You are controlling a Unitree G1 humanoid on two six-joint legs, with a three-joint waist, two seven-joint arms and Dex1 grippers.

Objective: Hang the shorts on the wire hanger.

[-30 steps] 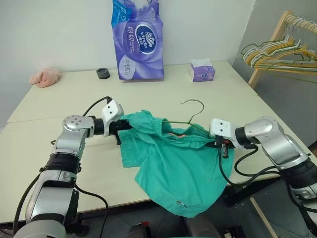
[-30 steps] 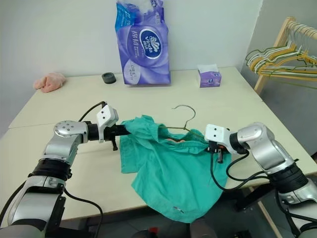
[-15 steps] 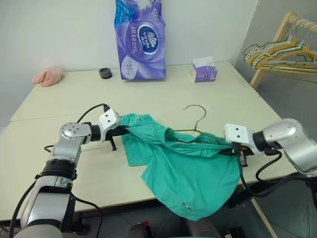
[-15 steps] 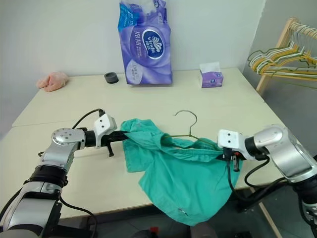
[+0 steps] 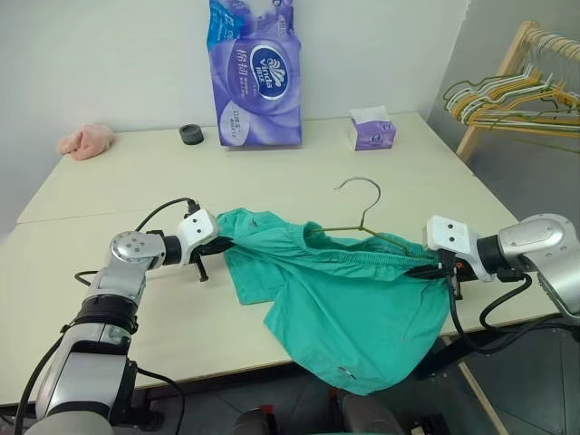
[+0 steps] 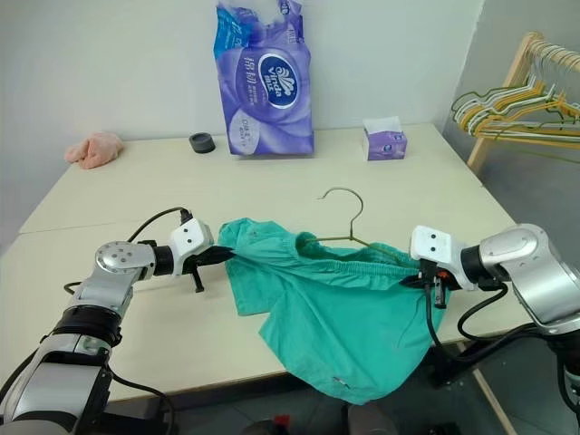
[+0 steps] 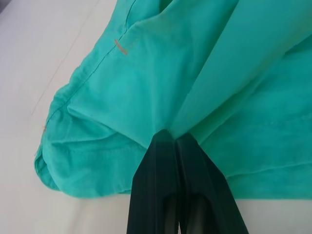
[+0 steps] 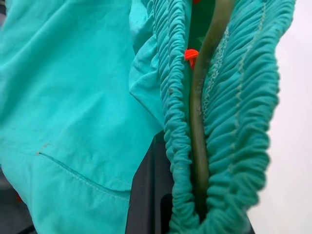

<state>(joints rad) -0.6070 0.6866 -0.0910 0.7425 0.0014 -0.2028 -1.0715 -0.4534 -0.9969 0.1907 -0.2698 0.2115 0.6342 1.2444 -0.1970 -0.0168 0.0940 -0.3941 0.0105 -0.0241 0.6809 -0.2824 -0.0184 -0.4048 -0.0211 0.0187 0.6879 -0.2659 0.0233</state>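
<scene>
The purple tissue pack (image 5: 254, 77) carries a "Vinda" logo.

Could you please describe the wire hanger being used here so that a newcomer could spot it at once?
On the cream table, look at the teal shorts stretched between the two end effectors. The wire hanger rises from their waistband, its hook pointing toward the tissue box. Unlike the hangers on the wooden rack, it is alone on the table.

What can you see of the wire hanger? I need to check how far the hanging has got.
The wire hanger is thin, dark olive-green wire. Its hook stands clear above the shorts; the shoulders run inside the gathered waistband, with wire lying between the folds in the right wrist view. The left gripper and right gripper are shut on the shorts, stretching them over the table.
</scene>
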